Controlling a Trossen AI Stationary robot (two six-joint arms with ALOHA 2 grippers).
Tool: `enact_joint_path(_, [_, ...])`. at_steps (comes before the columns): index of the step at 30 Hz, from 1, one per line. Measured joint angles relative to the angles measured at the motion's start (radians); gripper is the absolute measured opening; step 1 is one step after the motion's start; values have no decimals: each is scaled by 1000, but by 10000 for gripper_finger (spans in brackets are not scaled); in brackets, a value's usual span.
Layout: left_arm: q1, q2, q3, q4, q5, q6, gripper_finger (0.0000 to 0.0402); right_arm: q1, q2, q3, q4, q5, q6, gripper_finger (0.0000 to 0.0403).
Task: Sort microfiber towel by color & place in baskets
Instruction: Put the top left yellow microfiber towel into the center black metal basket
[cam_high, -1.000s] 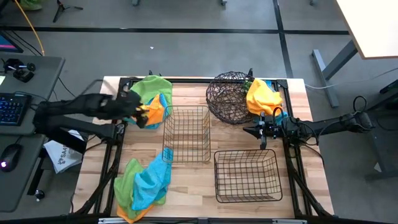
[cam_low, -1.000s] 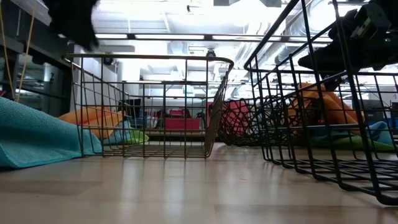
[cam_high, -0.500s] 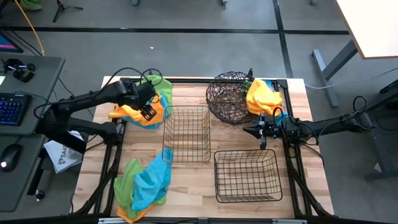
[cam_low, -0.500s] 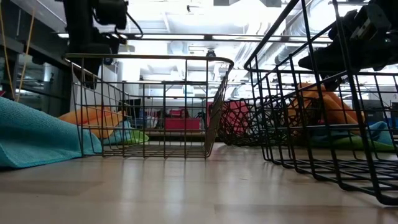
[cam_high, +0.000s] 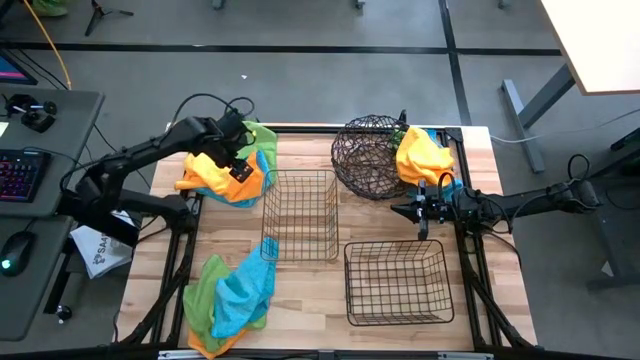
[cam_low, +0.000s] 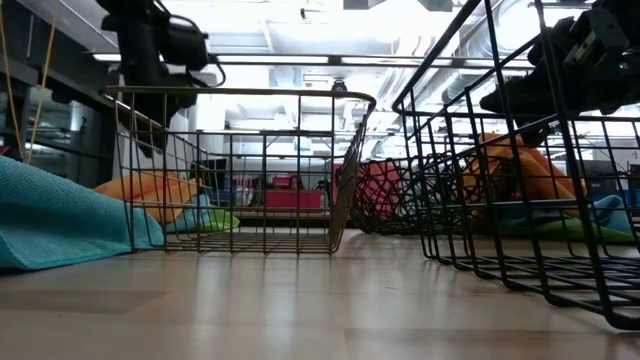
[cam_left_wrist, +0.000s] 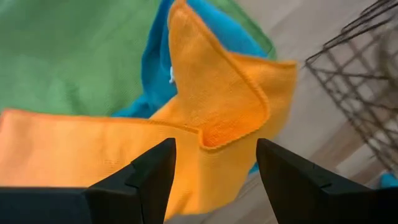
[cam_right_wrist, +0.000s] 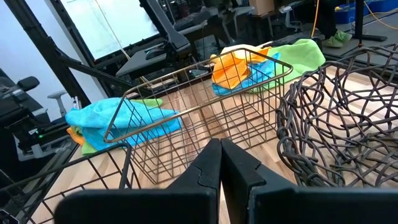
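left arm: reaches in from the table's left edge toward the far-left corner, wrist bent downward; left gripper (cam_high: 232, 160): fingers (cam_left_wrist: 148, 177) spread apart, nothing between them | right arm: stretched in low from the right edge, roughly level; right gripper (cam_high: 413, 212): fingers pressed together, holding nothing

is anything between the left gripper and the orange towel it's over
Nothing visible. The left gripper hangs open right above the orange towel, which lies on top of the pile over the blue and green ones. The nearest basket stands beside the pile, not in the way.
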Motion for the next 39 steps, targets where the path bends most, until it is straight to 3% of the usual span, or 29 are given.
enact_joint_path(8, [4, 110, -1, -1, 6, -8, 212, 0, 0, 0, -3, 0, 0, 3])
enact_joint_path(16, [2, 128, -1, -10, 134, 4, 211, 0, 0, 0, -4, 0, 0, 3])
enact_joint_path(22, [9, 131, -7, -4, 88, 58, 211, 0, 0, 0, -4, 0, 0, 3])
enact_joint_path(27, [10, 131, -83, 5, 54, 102, 207, 0, 0, 0, -5, 0, 0, 3])
enact_joint_path(30, [10, 131, -141, 25, 50, 135, 181, 0, 0, 0, -5, 0, 0, 3])
enact_joint_path(34, [9, 117, -152, 11, 50, 146, 105, 0, 0, 0, -5, 0, 0, 3])
enact_joint_path(37, [9, 72, -112, 1, 51, 146, 29, 0, 0, 0, -5, 0, 0, 3])
enact_joint_path(39, [9, 30, -63, -15, 51, 149, 10, 0, 0, 0, -5, 0, 0, 3])
